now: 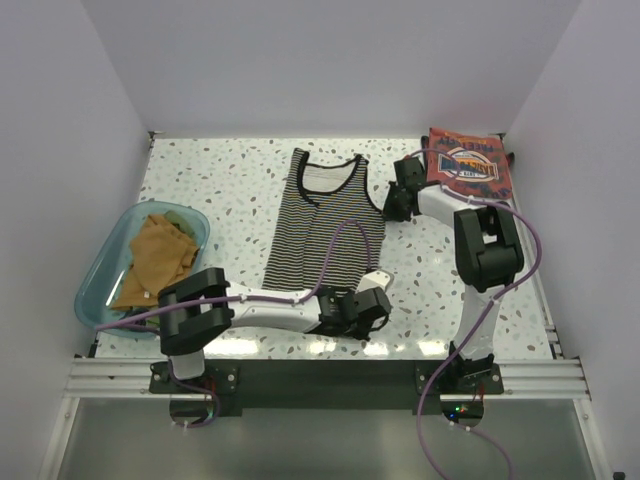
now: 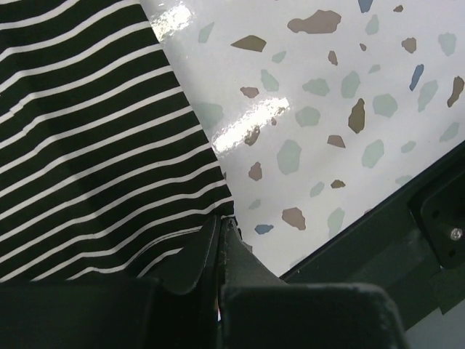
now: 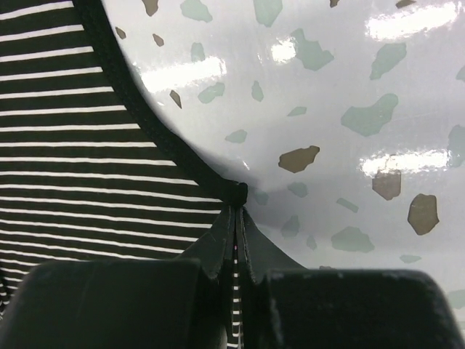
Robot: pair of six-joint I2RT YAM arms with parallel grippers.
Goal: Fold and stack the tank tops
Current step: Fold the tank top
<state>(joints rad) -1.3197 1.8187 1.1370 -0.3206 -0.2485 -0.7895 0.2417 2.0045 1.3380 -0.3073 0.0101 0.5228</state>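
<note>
Top external view: a striped tank top (image 1: 325,225) lies with its left side folded over in the middle of the speckled desk (image 1: 230,180), with both arms down along its right edge.
Left gripper (image 1: 376,283) is at the lower centre of the frame, its jaws pressed together on the lower right corner of the hem; the left wrist view shows that cloth corner caught between the dark fingers. Right gripper (image 1: 390,212) sits right of centre, clamped tight on the dark trim at the armhole edge. A rust-red tank top (image 1: 468,165) rests as a compact square in the upper right corner, apart from the striped one. At the left edge, mustard tank tops (image 1: 155,255) lie bunched inside a teal bin (image 1: 95,295).
</note>
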